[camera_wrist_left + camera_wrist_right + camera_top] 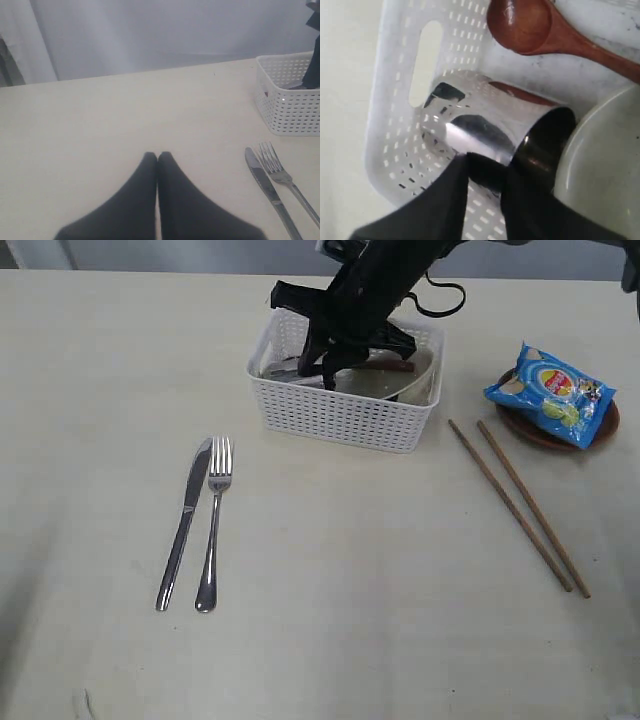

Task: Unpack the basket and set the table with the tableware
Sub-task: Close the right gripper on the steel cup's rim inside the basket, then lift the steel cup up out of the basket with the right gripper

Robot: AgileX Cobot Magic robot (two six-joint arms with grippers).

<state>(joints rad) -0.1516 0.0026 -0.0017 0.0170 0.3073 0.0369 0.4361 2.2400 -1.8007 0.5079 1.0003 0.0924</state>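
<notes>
Now right gripper straddles rim of steel cup lying sideways in basket, clamp unclear; left gripper pinched closed, farther off

The tabletop is matt, pale cream and plain. The basket is white plastic lattice, slightly sheeny. Knife and fork are polished steel; the cup in the basket is mirror-bright steel. The spoon is smooth, glossy reddish-brown wood, the bowl smooth white. The chopsticks are matt wood; the snack bag is glossy blue film.
</notes>
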